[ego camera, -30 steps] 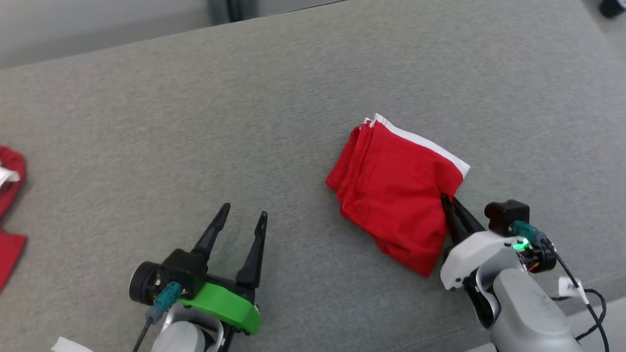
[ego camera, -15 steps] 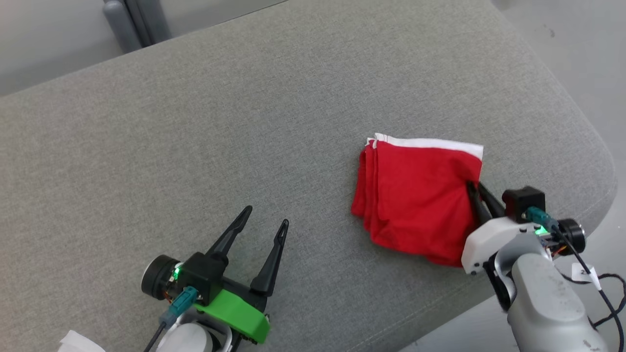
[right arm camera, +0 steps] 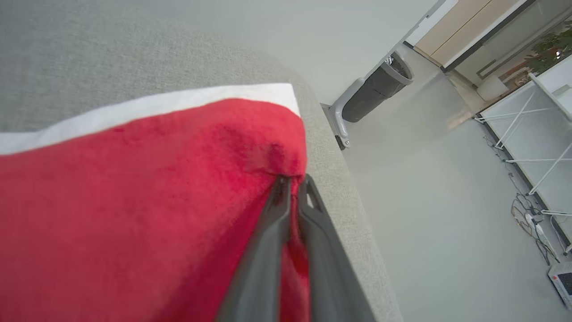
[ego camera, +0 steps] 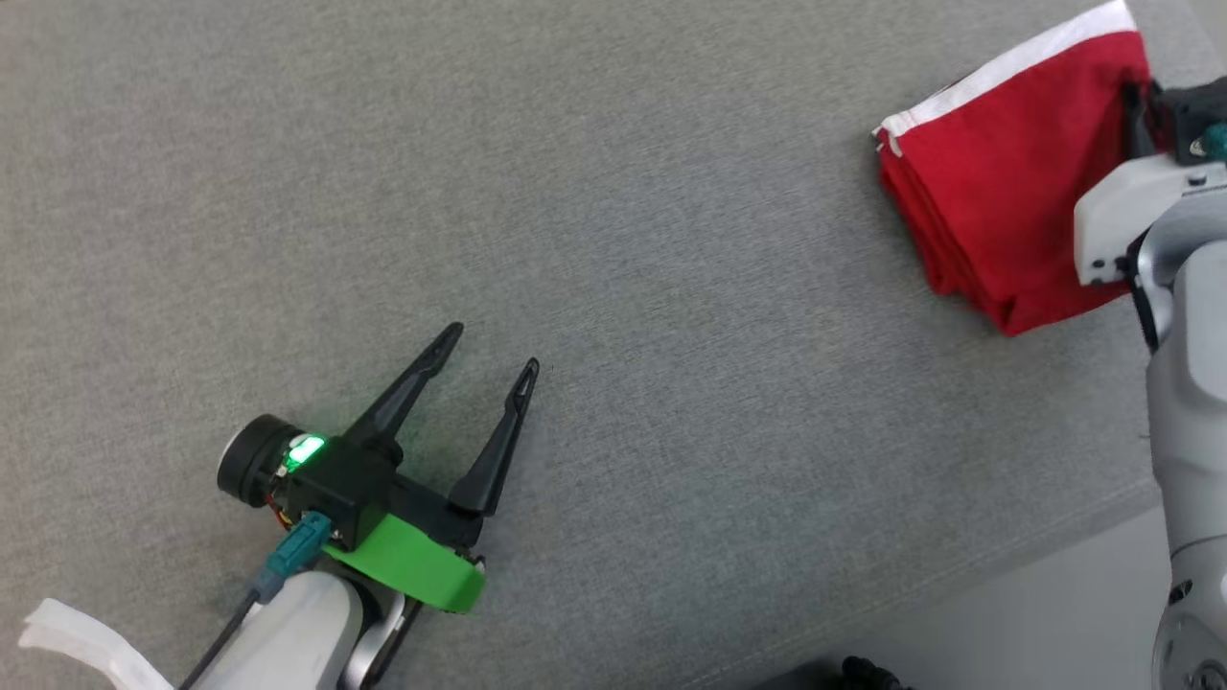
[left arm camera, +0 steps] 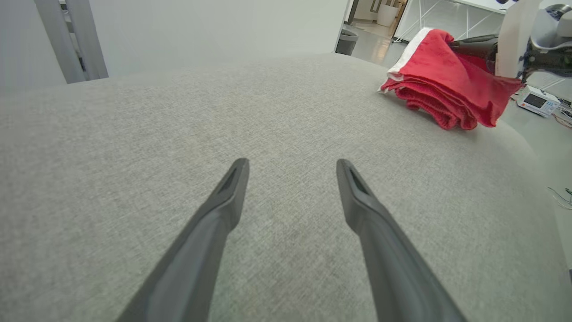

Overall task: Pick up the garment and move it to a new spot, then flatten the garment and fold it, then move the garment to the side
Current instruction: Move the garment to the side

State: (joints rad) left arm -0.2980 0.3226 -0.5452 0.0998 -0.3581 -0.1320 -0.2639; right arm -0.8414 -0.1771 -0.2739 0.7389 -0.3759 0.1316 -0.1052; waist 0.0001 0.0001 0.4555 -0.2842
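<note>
Pinching the folded red garment (right arm camera: 134,201) near its right-hand corner, my right gripper (right arm camera: 291,185) has both fingers pressed together on a tuck of cloth just below the white band (right arm camera: 147,112). The bundle sits at the far right of the grey cushion (ego camera: 671,240), close to the rounded edge. The held side looks slightly lifted and the rest lies on the fabric. Judgement: light, soft, limp cloth. The stacked layers would splay if caught by one ply, so the hold wants the full thickness at a folded edge, not the loose hem. My left gripper (ego camera: 491,350) is spread wide, empty, low over bare cushion and well apart from the garment. Surface is a matte weave, probably grippy enough to drag the cloth. Beyond the edge are pale floor, a dark bin (right arm camera: 380,85) and cables (right arm camera: 532,219) by white table legs.
</note>
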